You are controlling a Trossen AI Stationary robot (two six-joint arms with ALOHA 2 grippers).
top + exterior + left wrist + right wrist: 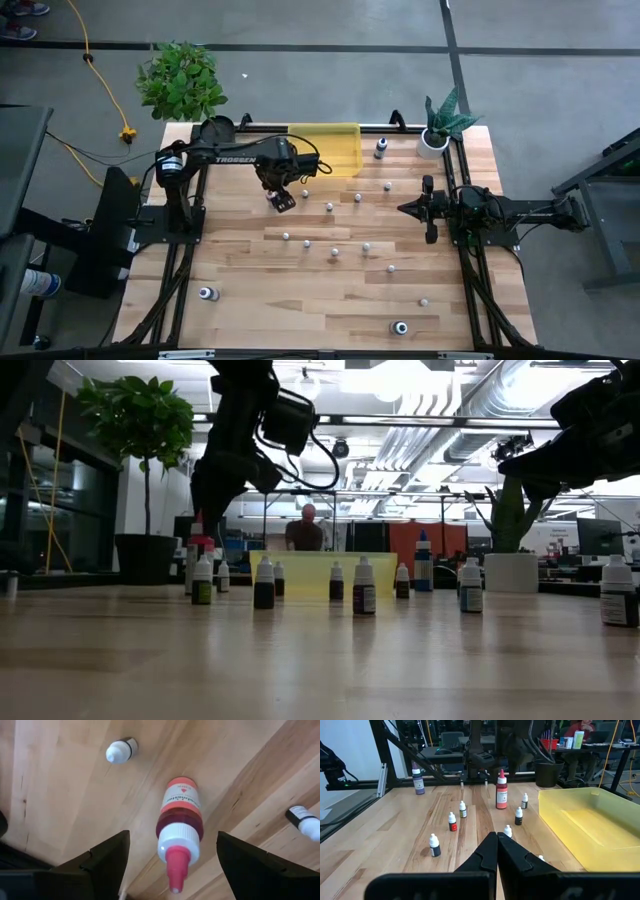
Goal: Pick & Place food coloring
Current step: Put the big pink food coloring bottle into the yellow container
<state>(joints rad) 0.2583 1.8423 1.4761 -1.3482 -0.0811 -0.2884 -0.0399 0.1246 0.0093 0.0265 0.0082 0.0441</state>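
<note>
Left gripper [170,857] is hanging with jaws spread over the upright pink bottle [179,827] near the yellow bin [325,147]; closing off-centre risks toppling it, while the right gripper [497,851] is waiting, jaws pressed together.

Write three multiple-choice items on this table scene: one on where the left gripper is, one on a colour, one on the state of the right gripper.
1. The left gripper is
A. directly above a red bottle
B. inside the bin
C. beside the plant pot

2. The bin is
A. blue
B. yellow
C. black

3. The right gripper is
A. open and empty
B. gripping a bottle
C. shut and empty

Answers: 1 A, the left wrist view shows the red bottle standing between its open fingers. 2 B, see-through yellow in the high view. 3 C, the right wrist view shows its fingers pressed together with nothing between them.
</note>
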